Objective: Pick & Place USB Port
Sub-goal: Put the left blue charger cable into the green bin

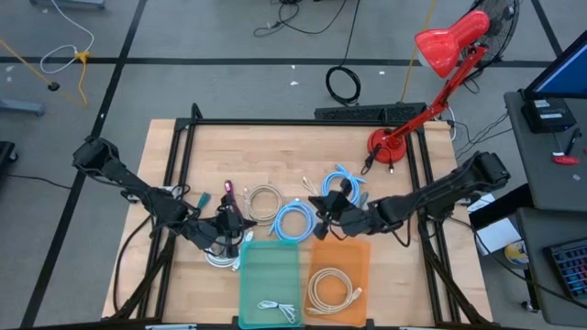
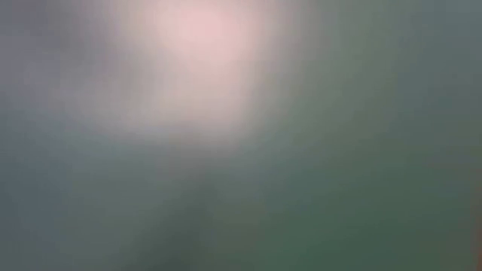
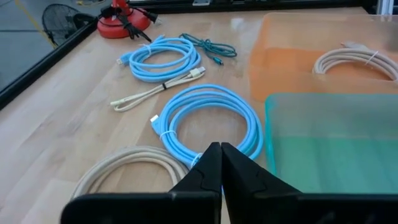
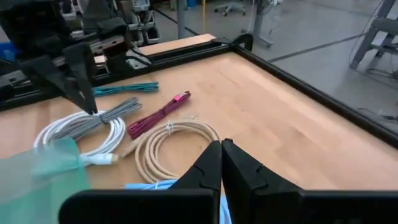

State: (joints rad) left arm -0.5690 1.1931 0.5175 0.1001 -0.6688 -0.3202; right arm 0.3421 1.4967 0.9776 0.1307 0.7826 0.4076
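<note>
Both arms reach inward over the wooden surface (image 1: 275, 147), meeting near its middle. The left gripper (image 1: 240, 223) sits with its fingers (image 3: 211, 163) pressed together, holding nothing, over a white cable coil (image 1: 220, 257) just beside the green bin (image 1: 271, 286). The right gripper (image 1: 323, 207) is likewise pinched closed and empty, raised over the gap between two blue cable coils.

The green bin and the orange bin (image 1: 337, 275) stand side by side against the near edge of the surface, a narrow gap between them. A small white cable (image 1: 278, 308) lies in the green bin; a beige coil (image 1: 332, 289) lies in the orange one.

Loose cables crowd the middle strip: a blue coil (image 1: 293, 221) just beyond the bins, a second blue coil (image 1: 343, 182) nearer the far right corner, a beige coil (image 1: 263, 202), a magenta cable (image 4: 158, 114), a teal cable (image 4: 124, 88) and a grey-and-white bundle (image 4: 93, 127). A red desk lamp (image 1: 393, 145) stands at the far right corner.

Only a far strip of the surface lies bare up to its black frame rail, and so does the near left corner. The low view shows only blur.
</note>
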